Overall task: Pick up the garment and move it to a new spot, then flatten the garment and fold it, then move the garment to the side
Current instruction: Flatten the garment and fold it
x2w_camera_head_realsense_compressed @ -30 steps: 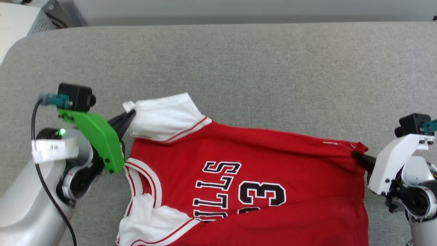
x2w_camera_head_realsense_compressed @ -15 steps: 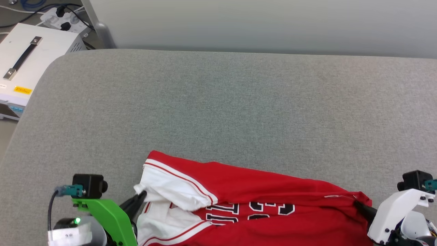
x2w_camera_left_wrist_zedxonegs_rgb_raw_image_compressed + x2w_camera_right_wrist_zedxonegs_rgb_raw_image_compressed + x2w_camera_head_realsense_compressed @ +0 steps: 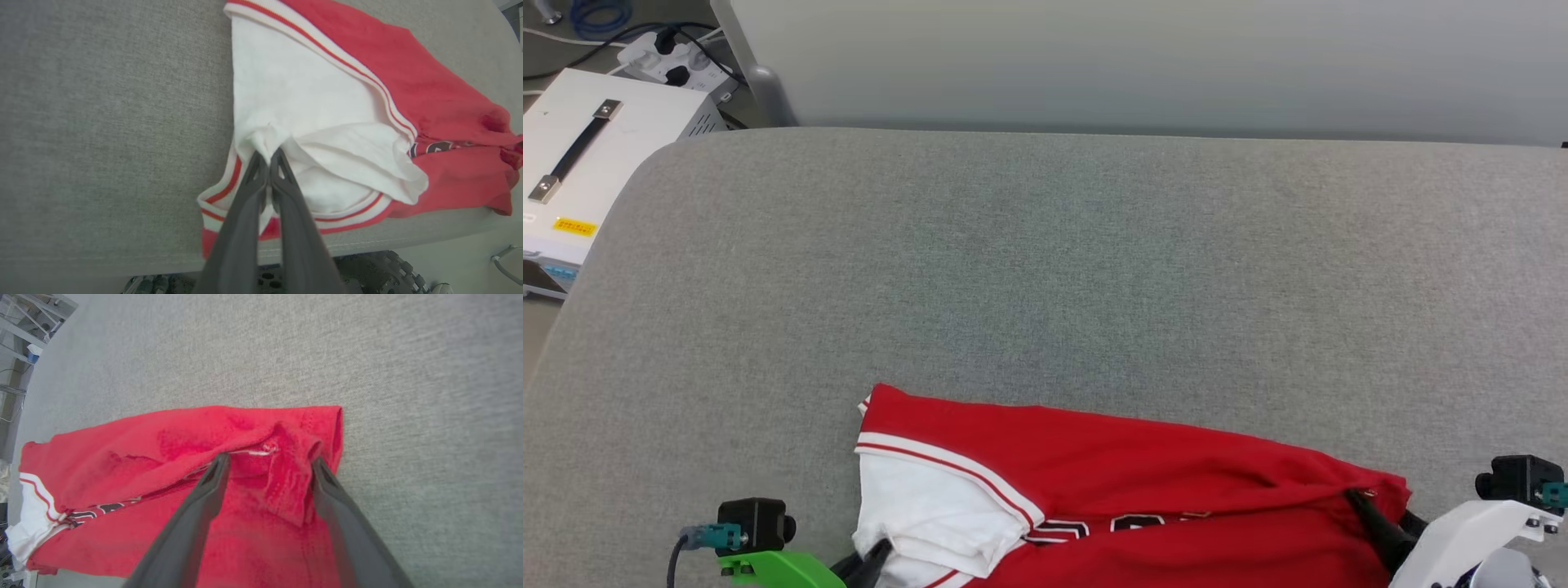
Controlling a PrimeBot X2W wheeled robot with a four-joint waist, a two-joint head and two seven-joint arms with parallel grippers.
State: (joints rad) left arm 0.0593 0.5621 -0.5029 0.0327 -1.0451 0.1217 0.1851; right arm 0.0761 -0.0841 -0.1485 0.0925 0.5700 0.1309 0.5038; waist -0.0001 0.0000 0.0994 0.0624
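Garment on grey cushion; left gripper pinches its sleeve, right gripper gapes over its corner; white case beyond

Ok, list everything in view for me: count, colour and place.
shirt: one, red with white sleeves, folded over at the table's near edge.
table: one, grey fabric top, under the shirt.
box: one, white with a black handle, beside the table's far left corner.
power strip: one, white with black plugs, beyond the box.
cable: one, blue, coiled at the far left.
left gripper: one, dark fingers, shut on the shirt's white sleeve.
right gripper: one, dark fingers, open astride the shirt's red corner.
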